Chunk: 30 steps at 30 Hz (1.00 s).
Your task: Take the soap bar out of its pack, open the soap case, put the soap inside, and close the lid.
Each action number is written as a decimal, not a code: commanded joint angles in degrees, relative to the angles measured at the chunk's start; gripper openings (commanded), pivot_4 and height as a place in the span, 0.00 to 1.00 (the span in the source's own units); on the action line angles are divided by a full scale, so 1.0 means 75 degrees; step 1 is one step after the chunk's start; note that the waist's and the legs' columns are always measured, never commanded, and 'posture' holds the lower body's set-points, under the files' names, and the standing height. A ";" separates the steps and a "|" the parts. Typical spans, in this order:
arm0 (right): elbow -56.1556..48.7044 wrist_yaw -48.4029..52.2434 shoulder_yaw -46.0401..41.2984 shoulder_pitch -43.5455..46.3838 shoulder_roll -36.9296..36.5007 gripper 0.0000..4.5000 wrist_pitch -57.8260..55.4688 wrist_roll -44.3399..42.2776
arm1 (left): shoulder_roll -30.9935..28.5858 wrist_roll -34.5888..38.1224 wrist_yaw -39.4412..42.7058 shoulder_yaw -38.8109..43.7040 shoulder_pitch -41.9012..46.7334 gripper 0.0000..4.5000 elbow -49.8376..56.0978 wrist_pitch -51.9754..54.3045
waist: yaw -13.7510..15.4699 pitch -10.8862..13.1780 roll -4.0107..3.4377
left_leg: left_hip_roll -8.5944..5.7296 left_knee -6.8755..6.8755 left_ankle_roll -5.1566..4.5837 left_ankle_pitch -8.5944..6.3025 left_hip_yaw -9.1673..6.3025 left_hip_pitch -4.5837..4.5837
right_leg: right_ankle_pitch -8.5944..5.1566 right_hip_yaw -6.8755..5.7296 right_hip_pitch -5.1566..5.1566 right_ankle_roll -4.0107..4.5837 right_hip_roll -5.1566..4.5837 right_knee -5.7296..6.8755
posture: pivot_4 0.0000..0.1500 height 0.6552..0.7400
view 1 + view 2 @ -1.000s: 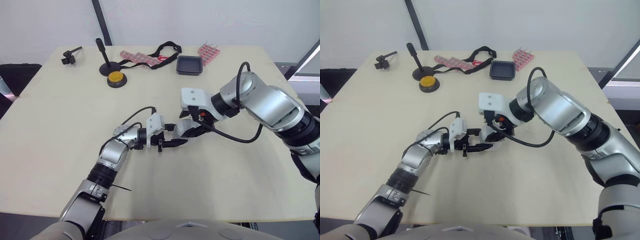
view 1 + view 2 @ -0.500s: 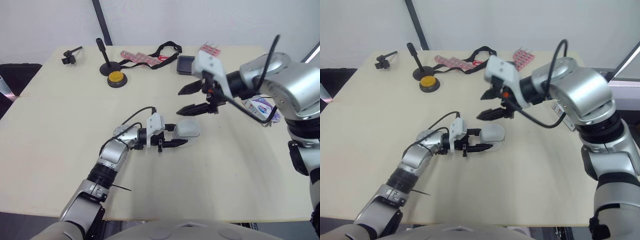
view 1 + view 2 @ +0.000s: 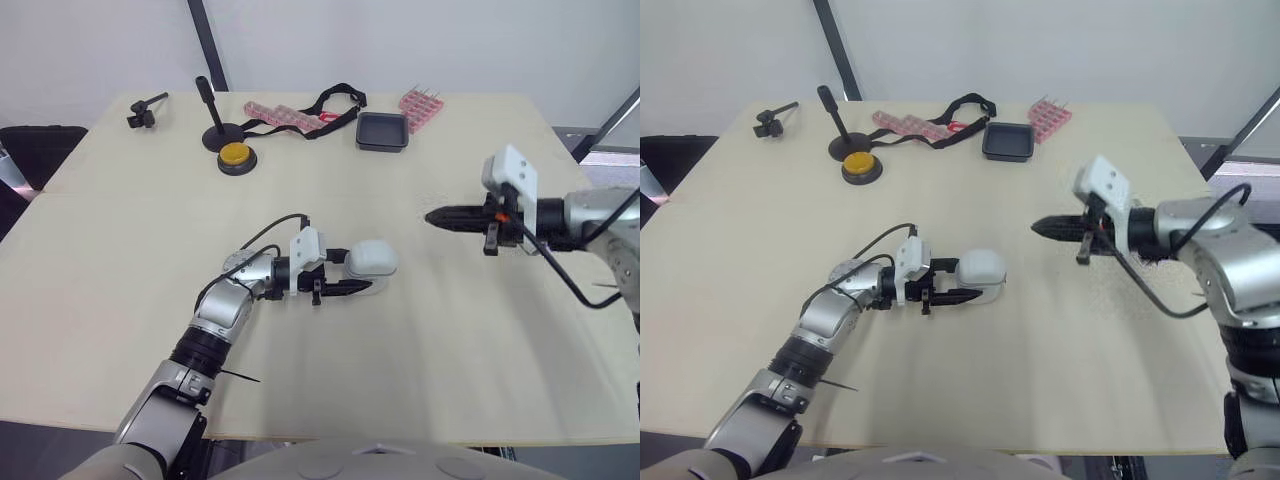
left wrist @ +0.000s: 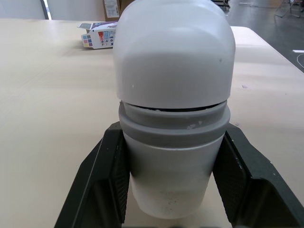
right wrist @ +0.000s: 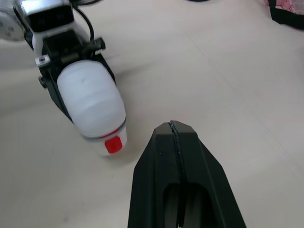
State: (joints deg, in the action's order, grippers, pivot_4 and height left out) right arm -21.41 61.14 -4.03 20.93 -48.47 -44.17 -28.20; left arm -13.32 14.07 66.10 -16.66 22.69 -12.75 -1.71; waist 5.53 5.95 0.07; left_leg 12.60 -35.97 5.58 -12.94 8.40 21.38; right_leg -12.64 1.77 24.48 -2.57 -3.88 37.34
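Mid-frame, the left gripper [image 3: 348,272] grasps the white soap case [image 3: 372,258], lid up. At right, the right gripper [image 3: 436,216] hangs clenched, empty, over the table [image 3: 120,250].

You're looking at a soap case [image 4: 173,57] of smooth white plastic, its lid satin with a few tiny specks; the grey band [image 4: 173,126] under the lid is matt plastic, lightly scuffed; the red catch [image 5: 113,145] looks like shinier plastic; the left fingers [image 4: 107,185] and the right fingers [image 5: 159,178] are black plastic, matt, with a fine grain; the desk [image 3: 450,320] is a pale wood-look surface, smooth and matt; the soap pack [image 4: 99,36] is printed card; the black tray [image 3: 381,131] is plastic with a faint gloss; the strap [image 3: 343,89] looks like black cloth; the right arm's shell [image 3: 1225,240] has a silvery, metallic sheen.
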 commanded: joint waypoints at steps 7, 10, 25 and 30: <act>-0.0244 -0.0163 0.0459 -0.0968 0.0146 0.01 0.1689 0.0675 | -0.0110 -0.0078 0.0024 -0.0039 -0.0060 0.42 -0.0042 -0.0021 | -0.0045 0.0000 -0.0001 | -0.0002 0.0001 -0.0003 -0.0001 0.0000 0.0000 | -0.0001 0.0000 0.0000 0.0001 -0.0002 -0.0003 | 1.00 0.87; -0.0359 -0.0121 0.0584 -0.1052 0.0161 0.01 0.1784 0.0583 | -0.0119 -0.0083 0.0030 -0.0046 -0.0063 0.42 -0.0033 -0.0030 | -0.0065 0.0000 -0.0001 | -0.0003 0.0001 -0.0004 -0.0001 0.0000 0.0001 | -0.0001 0.0000 0.0000 0.0001 -0.0003 -0.0006 | 1.00 0.87; -0.0390 -0.0100 0.1129 -0.0619 0.0148 0.01 0.1821 0.0701 | -0.0118 -0.0097 0.0004 -0.0060 -0.0039 0.42 -0.0011 -0.0006 | -0.0091 0.0000 -0.0001 | -0.0003 0.0002 -0.0004 -0.0001 -0.0001 0.0001 | -0.0001 -0.0002 0.0000 0.0002 -0.0004 -0.0008 | 1.00 0.87; -0.0423 -0.0040 0.1194 -0.0623 0.0060 0.01 0.1771 0.0683 | -0.0132 -0.0096 -0.0010 -0.0055 -0.0059 0.42 0.0008 0.0030 | -0.0094 0.0000 -0.0001 | -0.0003 0.0003 -0.0005 -0.0001 -0.0001 0.0001 | -0.0001 -0.0002 0.0000 0.0002 -0.0004 -0.0009 | 1.00 0.87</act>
State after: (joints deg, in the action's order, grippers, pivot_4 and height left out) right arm -23.17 60.55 5.82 15.86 -47.38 -31.19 -22.80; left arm -13.72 14.05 66.24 -16.63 22.70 -12.62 -1.86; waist 4.83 5.95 0.07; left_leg 12.58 -35.94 5.55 -12.95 8.39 21.39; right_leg -12.65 1.76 24.48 -2.56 -3.91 37.27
